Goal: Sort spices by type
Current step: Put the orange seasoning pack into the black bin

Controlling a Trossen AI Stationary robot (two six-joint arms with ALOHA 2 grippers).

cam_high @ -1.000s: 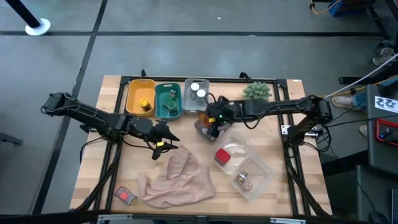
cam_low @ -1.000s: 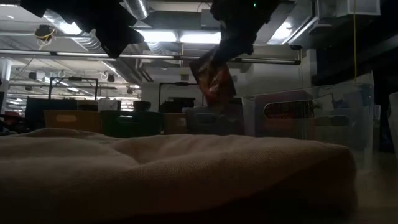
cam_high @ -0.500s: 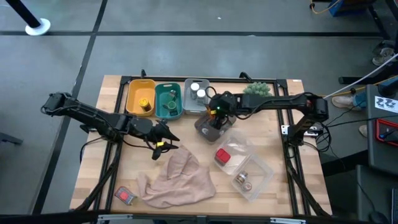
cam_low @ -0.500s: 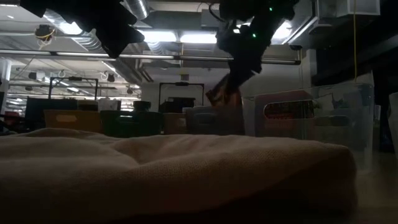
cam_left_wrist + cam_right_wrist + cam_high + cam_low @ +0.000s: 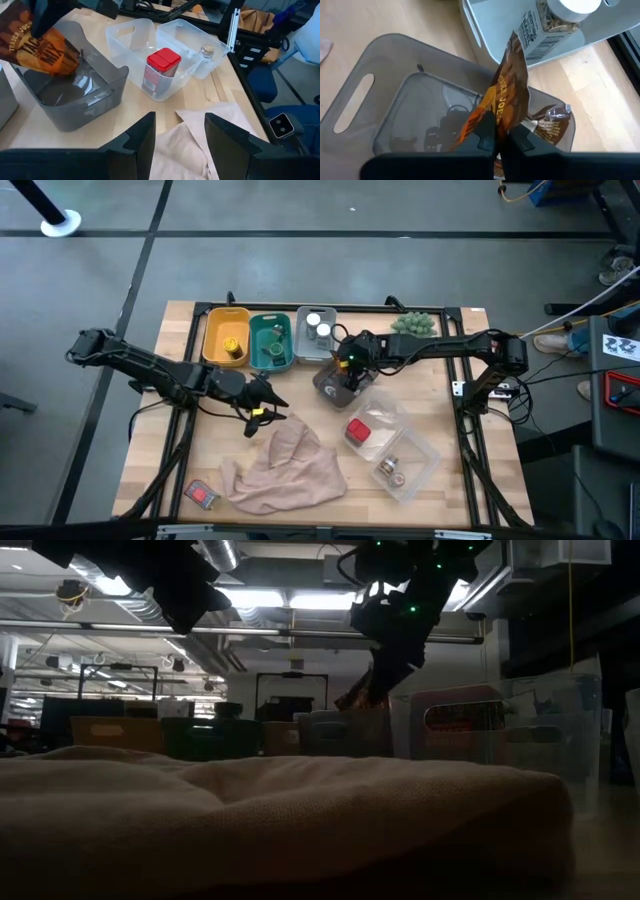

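High view: my right gripper [image 5: 345, 375] hangs over the smoky grey bin [image 5: 335, 385], jaws clamped on the orange-brown sachet [image 5: 349, 380].

Left wrist view: my left gripper [image 5: 179, 131] waits over the beige cloth [image 5: 200, 140], jaws parted, holding nothing.

Right wrist view: the sachet dangles just beyond my jaws, over 1 sachet already in the bin. I judge it light, floppy and crinkly; the pinch on its top edge suits it.
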